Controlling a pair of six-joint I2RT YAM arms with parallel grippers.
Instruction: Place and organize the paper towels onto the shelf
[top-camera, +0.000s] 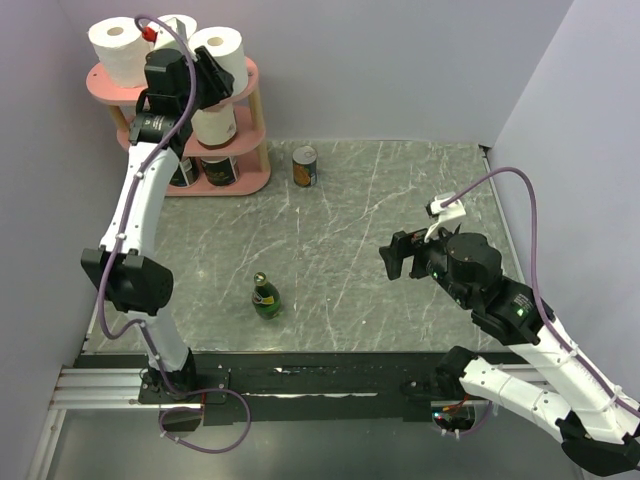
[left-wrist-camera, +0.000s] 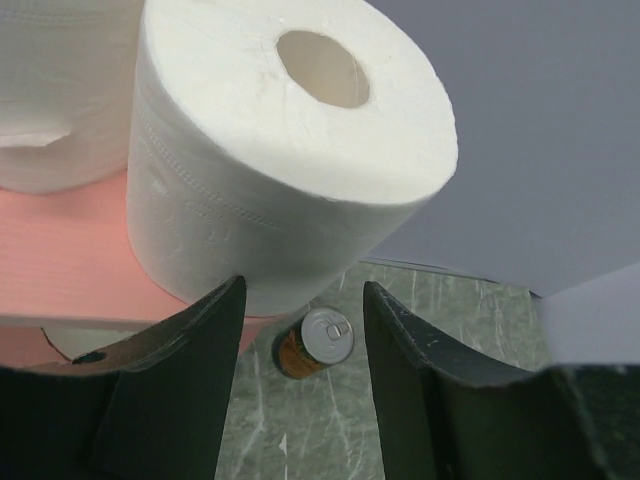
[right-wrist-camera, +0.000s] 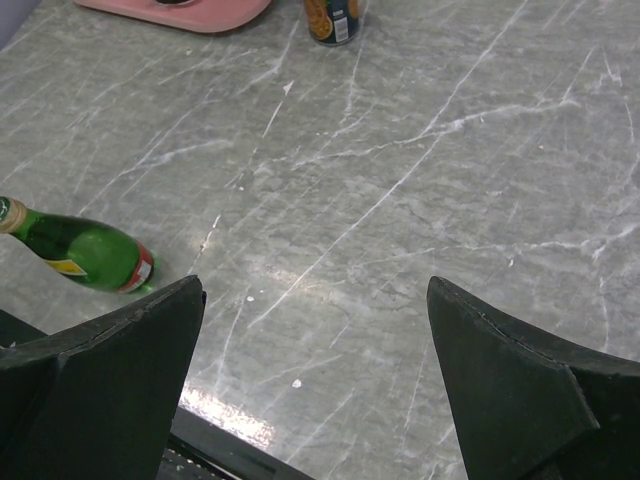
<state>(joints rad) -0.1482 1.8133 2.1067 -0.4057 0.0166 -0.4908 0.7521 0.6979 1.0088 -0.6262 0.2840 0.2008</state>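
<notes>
We judge the paper towel roll (left-wrist-camera: 290, 150) placed atop the shelf (left-wrist-camera: 60, 250); left pincer (left-wrist-camera: 302, 292) spread, must retreat without nudging it.

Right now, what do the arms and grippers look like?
Left arm and right arm: white links, black joints, a purple cable along each. Left gripper and right gripper: black, wedge-shaped fingers. Red fitting at the left wrist.

grey marble table (top-camera: 400, 230) carries the pink shelf (top-camera: 245, 188); white paper towel rolls (left-wrist-camera: 290, 150) on its top board just ahead of the left gripper (left-wrist-camera: 300, 290), tin can (left-wrist-camera: 315, 342) below it, green bottle (right-wrist-camera: 85, 255) left of the right gripper (right-wrist-camera: 315, 285).
</notes>
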